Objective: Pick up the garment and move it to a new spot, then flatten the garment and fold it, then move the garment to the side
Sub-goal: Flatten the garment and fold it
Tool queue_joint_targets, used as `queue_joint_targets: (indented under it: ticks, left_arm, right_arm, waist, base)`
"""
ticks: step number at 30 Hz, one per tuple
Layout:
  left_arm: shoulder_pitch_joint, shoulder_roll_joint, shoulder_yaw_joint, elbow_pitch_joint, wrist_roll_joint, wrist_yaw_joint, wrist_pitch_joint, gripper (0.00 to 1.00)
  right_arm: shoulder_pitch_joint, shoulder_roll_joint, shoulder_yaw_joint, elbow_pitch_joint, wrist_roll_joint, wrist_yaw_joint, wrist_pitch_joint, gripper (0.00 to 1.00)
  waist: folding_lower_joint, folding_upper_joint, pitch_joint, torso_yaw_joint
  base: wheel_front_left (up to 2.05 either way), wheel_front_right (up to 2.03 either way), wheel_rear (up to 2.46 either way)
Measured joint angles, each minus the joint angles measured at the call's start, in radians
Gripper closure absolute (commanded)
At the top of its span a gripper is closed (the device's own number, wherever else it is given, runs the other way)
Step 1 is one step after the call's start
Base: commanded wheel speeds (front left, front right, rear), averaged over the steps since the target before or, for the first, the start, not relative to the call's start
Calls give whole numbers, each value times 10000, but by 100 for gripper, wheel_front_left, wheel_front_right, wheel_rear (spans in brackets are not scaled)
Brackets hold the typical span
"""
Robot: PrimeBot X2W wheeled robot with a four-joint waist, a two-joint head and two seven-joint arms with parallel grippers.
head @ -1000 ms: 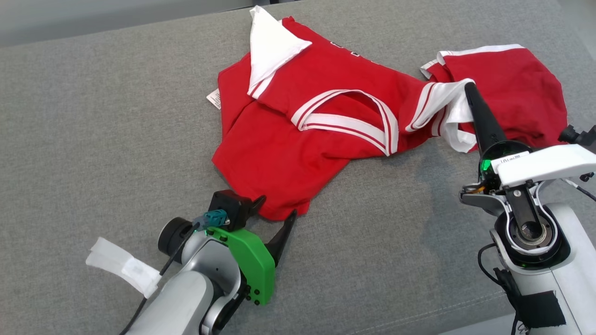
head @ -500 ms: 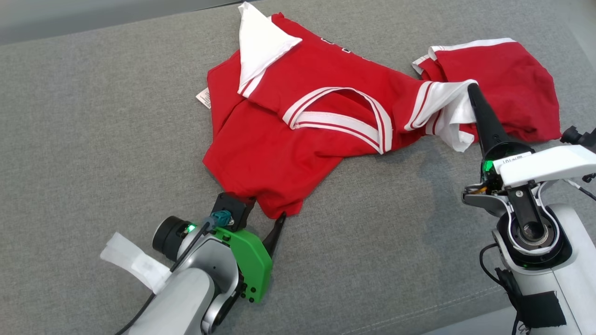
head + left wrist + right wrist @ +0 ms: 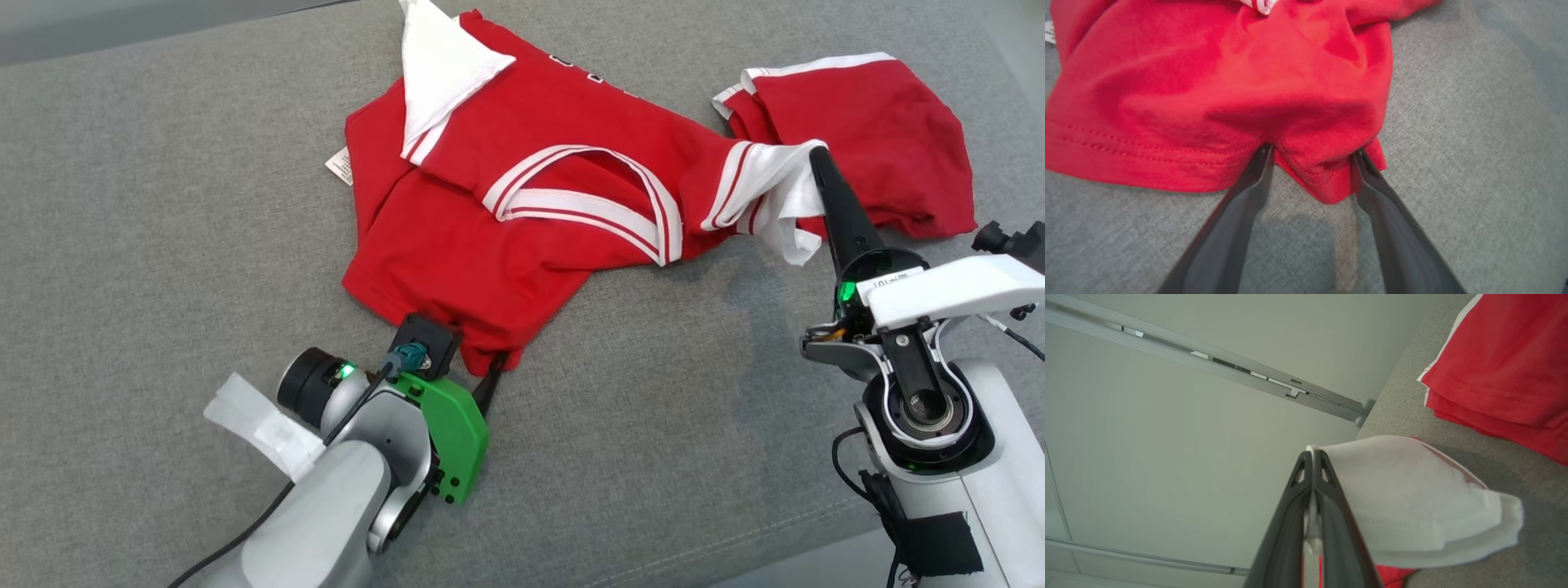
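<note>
Grey woven upholstered surface (image 3: 163, 204), flat and broad, with one stitched seam (image 3: 775, 532) running across its near right part. Contents: two red garments (image 3: 506, 269), a folded one with white trim at the far right and a jersey with white-and-red striped trim at the V-neck and sleeve ends. The jersey lies crumpled and partly doubled over, from the far middle to the far right. Its near hem rests on the cloth, bunched into a fold at the near corner. One white sleeve end (image 3: 784, 192) stands raised off the surface. A small white label (image 3: 339, 166) sticks out at the jersey's left edge.
</note>
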Motion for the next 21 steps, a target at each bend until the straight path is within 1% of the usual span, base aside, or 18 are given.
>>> queue_joint_targets:
  ticks: [1,2,3,6,9,12,13,17,19,21]
  left_arm:
    - [-62,15,0,82,33,2,2,60]
    - [-119,12,0,173,69,2,2,76]
    - [-177,8,-12,247,69,2,13,100]
    - [-323,-38,-56,410,61,-33,75,100]
    - [-349,-69,-8,420,-198,-211,88,100]
    - [-363,-27,29,136,-485,-541,353,100]
    - [-353,-29,19,-75,-660,-685,428,100]
    - [-358,40,40,-1400,-1367,-1377,625,100]
    - [-358,186,75,-2096,-1682,-1452,790,100]
    - [-358,525,163,-2788,-2040,-1521,1068,100]
  right_arm:
    - [0,8,4,0,0,0,56,100]
    - [0,17,8,-2,0,0,71,100]
    - [-1,29,6,-2,-2,0,71,100]
    - [-1,35,-50,8,-13,0,71,100]
    - [-2,35,-107,25,-58,0,69,100]
    - [-14,-40,-249,-63,-169,-10,69,100]
    - [-26,-104,-343,-201,-188,-67,69,100]
    - [-239,-568,-656,-1034,-169,-67,113,100]
    - [-327,-897,-692,-1432,-180,-67,314,100]
    - [-329,-1283,-711,-1787,-194,-67,562,100]
  waist:
    - [0,0,31,-17]
    - [0,0,60,-36]
    - [0,0,88,-57]
    - [0,0,134,-98]
    - [0,0,99,-94]
    - [0,0,-30,-54]
    - [0,0,-87,-31]
    - [0,0,-365,119]
    - [0,0,-532,220]
    - [0,0,-709,339]
  base:
    - [0,0,0]
    - [0,0,0]
    - [0,0,0]
    - [0,0,0]
    - [0,0,0]
    - [0,0,0]
    - [0,0,0]
    - [0,0,0]
    - [0,0,0]
    - [0,0,0]
